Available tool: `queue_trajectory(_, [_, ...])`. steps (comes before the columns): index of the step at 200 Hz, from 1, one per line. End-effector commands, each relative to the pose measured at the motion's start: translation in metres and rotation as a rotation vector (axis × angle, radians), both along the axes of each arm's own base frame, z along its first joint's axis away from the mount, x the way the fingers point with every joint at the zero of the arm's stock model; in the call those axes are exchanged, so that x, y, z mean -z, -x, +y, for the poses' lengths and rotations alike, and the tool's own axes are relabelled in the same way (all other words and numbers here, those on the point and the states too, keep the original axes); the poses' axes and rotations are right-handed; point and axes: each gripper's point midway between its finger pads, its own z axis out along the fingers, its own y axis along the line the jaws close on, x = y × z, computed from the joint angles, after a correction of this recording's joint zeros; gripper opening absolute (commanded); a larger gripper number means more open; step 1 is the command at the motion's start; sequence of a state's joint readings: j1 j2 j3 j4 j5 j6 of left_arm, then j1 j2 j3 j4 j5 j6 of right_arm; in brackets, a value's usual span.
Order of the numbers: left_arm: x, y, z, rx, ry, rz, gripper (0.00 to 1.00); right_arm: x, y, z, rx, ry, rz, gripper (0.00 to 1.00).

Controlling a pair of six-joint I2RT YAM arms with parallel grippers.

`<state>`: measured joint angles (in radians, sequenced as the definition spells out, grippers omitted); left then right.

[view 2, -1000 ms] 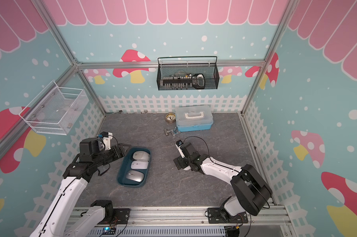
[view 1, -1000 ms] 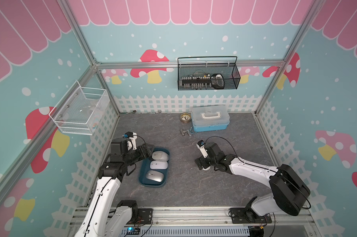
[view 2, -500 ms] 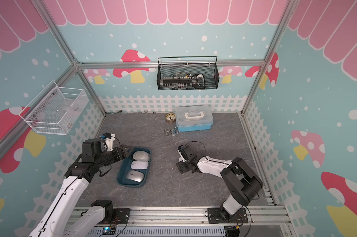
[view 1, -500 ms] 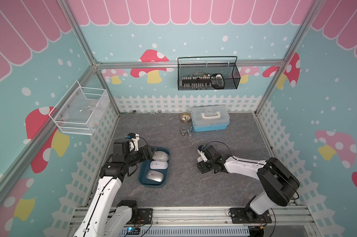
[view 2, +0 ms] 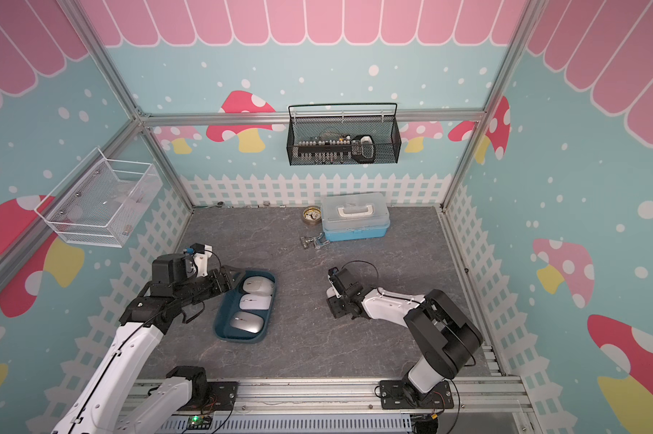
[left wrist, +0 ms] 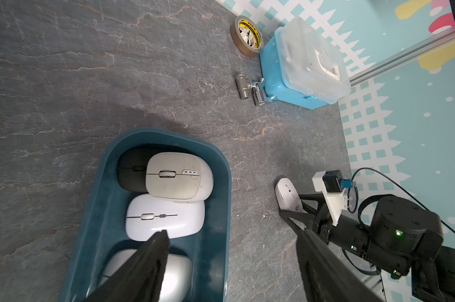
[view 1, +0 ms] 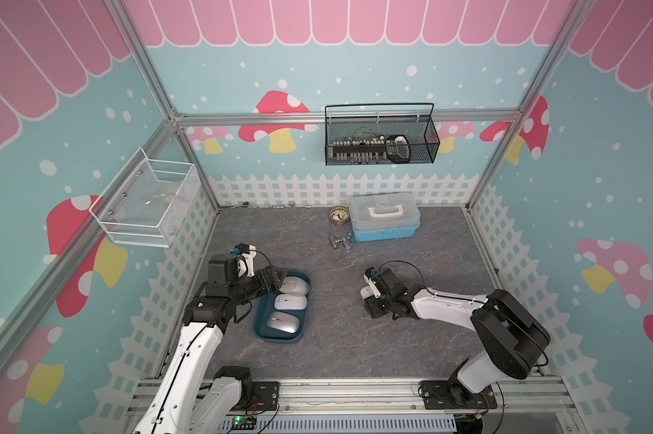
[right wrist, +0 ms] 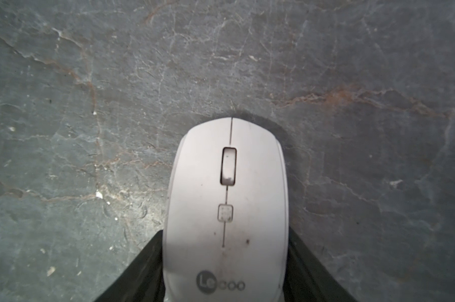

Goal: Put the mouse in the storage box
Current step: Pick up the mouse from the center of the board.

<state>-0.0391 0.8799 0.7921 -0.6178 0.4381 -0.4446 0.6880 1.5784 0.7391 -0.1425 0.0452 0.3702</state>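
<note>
Presently clamps right end effector on the pale mouse, flat on the desk, well apart from the storage box. Holds left end effector open above that box's rim.

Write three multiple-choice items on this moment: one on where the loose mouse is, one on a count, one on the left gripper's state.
1. Where is the grey mouse?
A) in a wall basket
B) on the table, between the fingers of the right gripper
C) on a case lid

2. How many mice lie in the storage box?
A) one
B) four
C) seven

3. The fingers of the left gripper are
A) apart, empty
B) closed on a mouse
C) clamping the box rim

Key: 1B, a finger hugs each of its sides; 2B, black mouse, off-white mouse, white mouse, silver mouse; 3A, a wide gap shows between them.
</note>
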Motion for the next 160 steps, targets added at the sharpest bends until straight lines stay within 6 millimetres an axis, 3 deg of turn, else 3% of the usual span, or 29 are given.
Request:
queue_trajectory(1, [0.008, 0.003, -0.003, 0.017, -0.004, 0.025, 0.81, 0.004, 0.008, -0.007, 0.009, 0.007, 0.021, 0.58])
queue_trajectory(35, [0.002, 0.008, -0.014, 0.064, 0.012, 0.008, 0.78, -0.024, 0.001, 0.004, -0.044, -0.058, -0.068, 0.53])
queue_trajectory(55, [-0.006, 0.022, -0.044, 0.177, 0.056, -0.002, 0.77, -0.06, -0.003, 0.012, -0.09, -0.128, -0.171, 0.46])
queue_trajectory(79, [-0.014, 0.043, -0.079, 0.358, 0.256, 0.054, 0.77, -0.109, -0.001, 0.02, -0.162, -0.238, -0.328, 0.41])
queue_trajectory(117, [-0.053, 0.063, -0.106, 0.519, 0.417, 0.019, 0.77, -0.186, 0.036, 0.036, -0.369, -0.454, -0.575, 0.41])
queue_trajectory(141, [-0.07, 0.077, -0.124, 0.598, 0.444, 0.012, 0.78, -0.209, 0.066, 0.044, -0.504, -0.52, -0.689, 0.4])
queue_trajectory(160, [-0.069, 0.091, -0.144, 0.658, 0.429, 0.029, 0.78, -0.212, 0.086, 0.055, -0.601, -0.542, -0.719, 0.4])
